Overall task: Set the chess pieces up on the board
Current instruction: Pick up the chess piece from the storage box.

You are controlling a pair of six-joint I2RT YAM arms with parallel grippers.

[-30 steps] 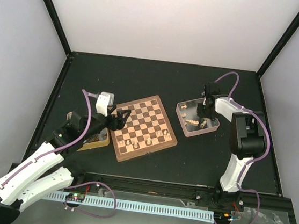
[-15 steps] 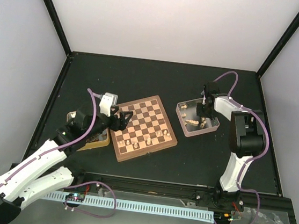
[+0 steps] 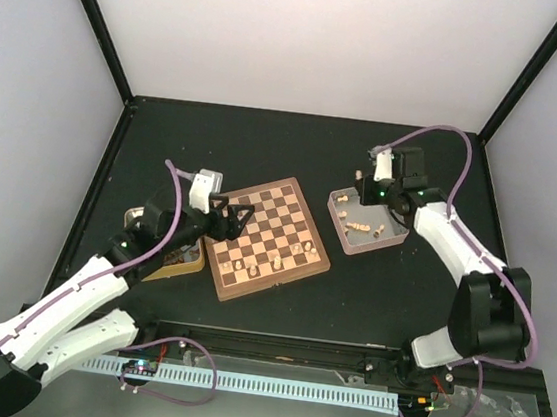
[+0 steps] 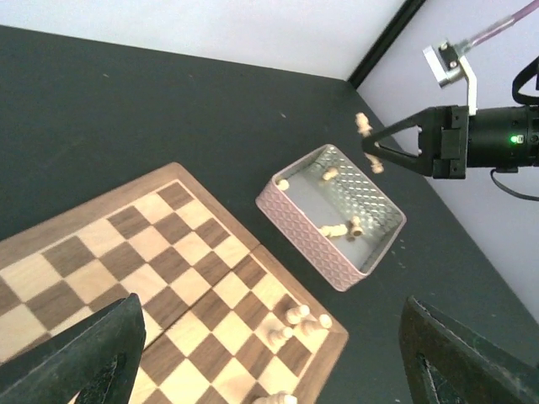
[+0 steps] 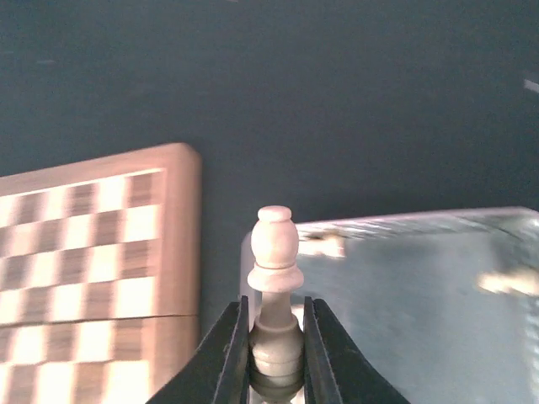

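In the top view, the board is being shown lying askew on the dark bench. A few chess pieces are standing near its 6 o'clock edge, and their kinds are too small to be told. A pink tray is being seen just beside the board at 3 o'clock, with more pale pieces lying in it. A gold tray at 8 o'clock is being largely covered by the left arm, so its contents cannot be made out. The left claw is being held released over the board's 10 o'clock edge, with nothing between its jaws. The right claw is being held over the pink tray's 12 o'clock rim, and only a pale speck is showing at its tip.

In the left wrist view, the left claw's own fingers are being cut off at the lower corners, standing wide apart above the board. The right claw is being seen at 1 o'clock, clenched on a held piece that is tilted above the tray.

In the right wrist view, the held piece is being gripped by its base between the two fingers, its rounded head upright. The board at 9 o'clock and the tray at 3 o'clock are being rendered blurred, so no details can be read.
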